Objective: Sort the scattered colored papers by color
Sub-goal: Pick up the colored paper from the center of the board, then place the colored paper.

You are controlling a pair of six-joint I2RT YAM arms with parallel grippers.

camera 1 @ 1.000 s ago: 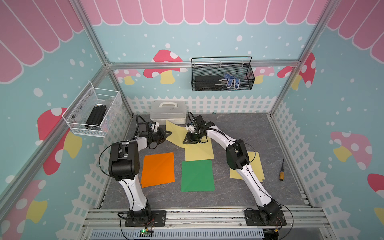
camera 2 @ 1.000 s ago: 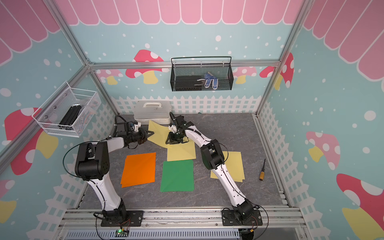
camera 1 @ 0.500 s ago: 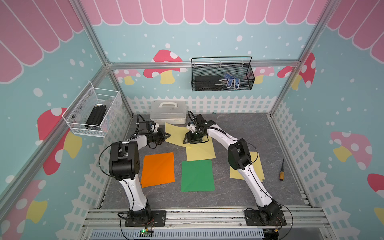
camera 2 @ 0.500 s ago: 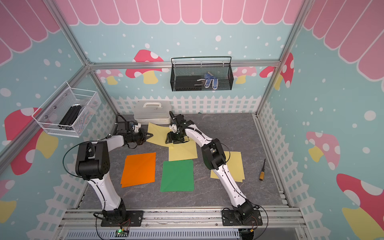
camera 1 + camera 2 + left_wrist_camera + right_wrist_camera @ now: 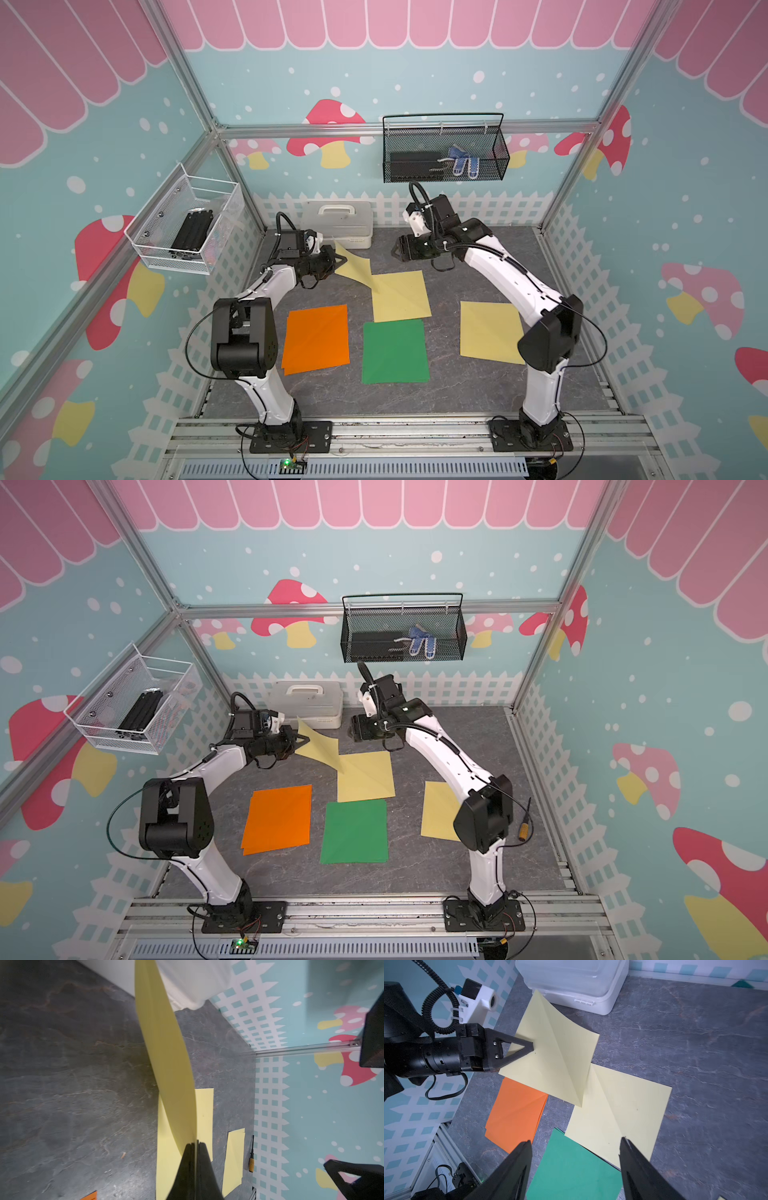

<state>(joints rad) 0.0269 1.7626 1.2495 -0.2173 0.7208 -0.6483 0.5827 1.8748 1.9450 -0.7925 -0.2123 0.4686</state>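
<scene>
Left gripper (image 5: 343,261) is clamping a pale yellow sheet (image 5: 353,266) by its edge, holding it bowed beside the white lidded box (image 5: 337,222). Its far corner is resting on the flat yellow sheet (image 5: 401,295), so dragging could skew that one. Right gripper (image 5: 394,251) is hovering, jaws apart, empty.

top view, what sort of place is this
Likely a staged robot test cell: two white-and-black robot arms bolted to an aluminium base rail, boxed in by mushroom-printed wall panels.
</scene>
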